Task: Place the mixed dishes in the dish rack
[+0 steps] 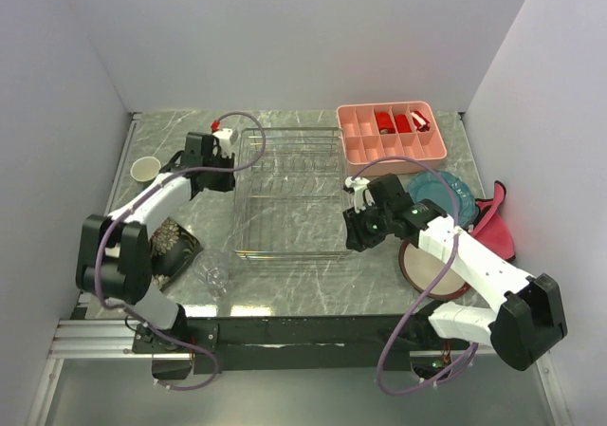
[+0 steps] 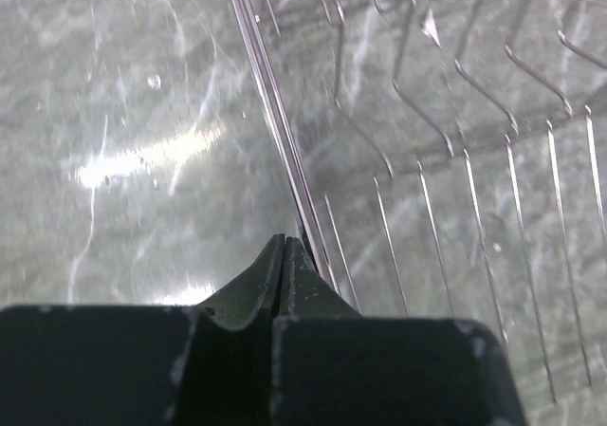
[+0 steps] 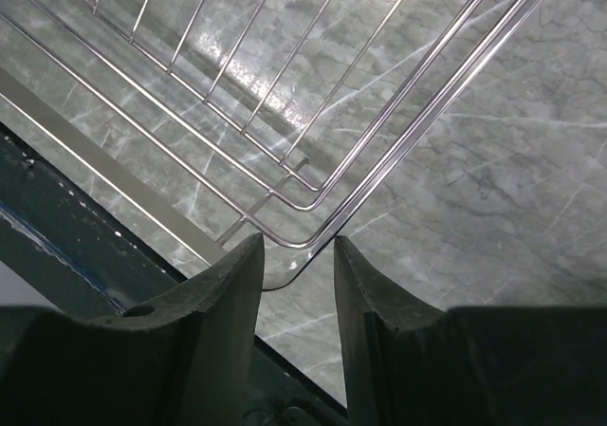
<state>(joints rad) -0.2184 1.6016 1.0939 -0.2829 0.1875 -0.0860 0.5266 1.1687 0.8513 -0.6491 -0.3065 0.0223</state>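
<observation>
The dish rack (image 1: 289,194), a see-through wire basket, stands mid-table. My left gripper (image 1: 229,177) is shut, and in the left wrist view its tips (image 2: 283,246) sit right beside the rack's left rim wire (image 2: 272,113). My right gripper (image 1: 353,239) is open at the rack's near right corner, and that corner wire (image 3: 434,113) lies between its tips (image 3: 297,246). A pale mug (image 1: 145,169), a dark floral dish (image 1: 174,241) and a clear glass (image 1: 214,274) sit left of the rack. The teal plate (image 1: 446,194) and the red-rimmed plate (image 1: 425,267) sit to its right. No red bowl shows.
A pink compartment tray (image 1: 391,132) holding small red blocks stands at the back right. A pink-red cloth (image 1: 493,219) lies at the right edge beside the teal plate. White walls close in the table on three sides.
</observation>
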